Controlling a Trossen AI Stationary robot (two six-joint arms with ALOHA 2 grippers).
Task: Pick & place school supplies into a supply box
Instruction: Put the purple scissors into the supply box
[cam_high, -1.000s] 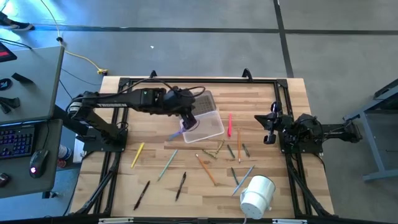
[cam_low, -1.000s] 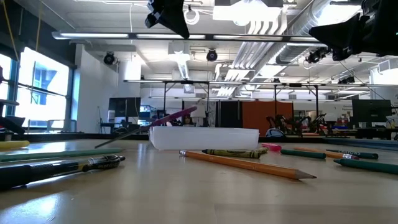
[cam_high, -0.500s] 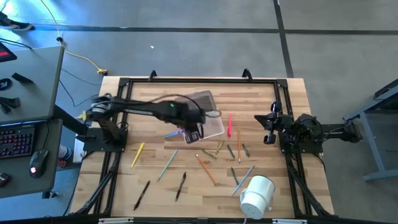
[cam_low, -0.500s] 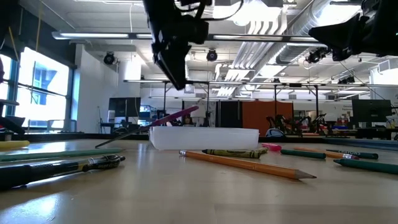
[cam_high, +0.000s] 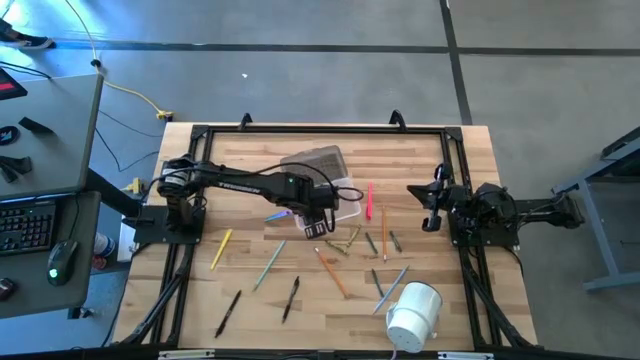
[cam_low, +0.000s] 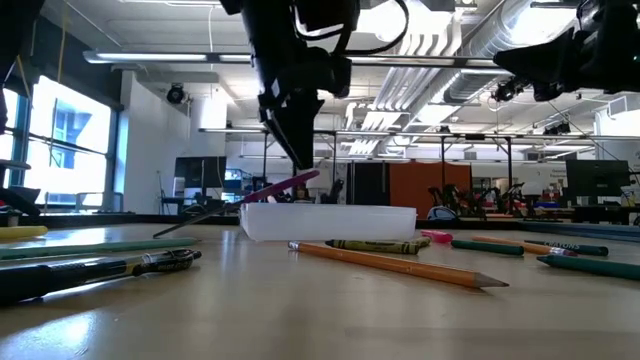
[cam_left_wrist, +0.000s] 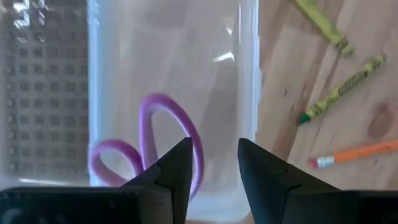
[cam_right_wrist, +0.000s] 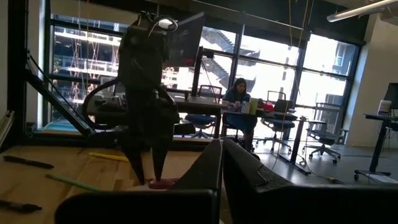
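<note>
Over the near edge of the supply box (cam_high: 335, 196), the left gripper (cam_high: 312, 226) hangs with its 2 fingers spread and nothing between them. Its wrist camera looks straight down past those fingers (cam_left_wrist: 180, 163) into the clear box (cam_left_wrist: 245, 74), where purple-handled scissors lie, their two finger loops showing. From table height the purple-handled scissors lean on the rim with their blades poking out over the box's edge (cam_low: 330, 222), which probably explains why the claw sits just above them: a loosely dropped pair of scissors may need a nudge to settle inside.

Most school supplies are still scattered on the wooden table (cam_high: 450, 300): an orange pencil (cam_high: 331, 272), a pink-red pen (cam_high: 368, 200), a yellow one (cam_high: 221, 249), 2 black pens (cam_high: 291, 298) and several green sticks (cam_high: 352, 238). A fat white roll (cam_high: 414, 315) stands near the front edge, not part of the job.

At the table's far side, the right gripper (cam_high: 432, 207) waits with fingers pressed together, well apart from the box.
</note>
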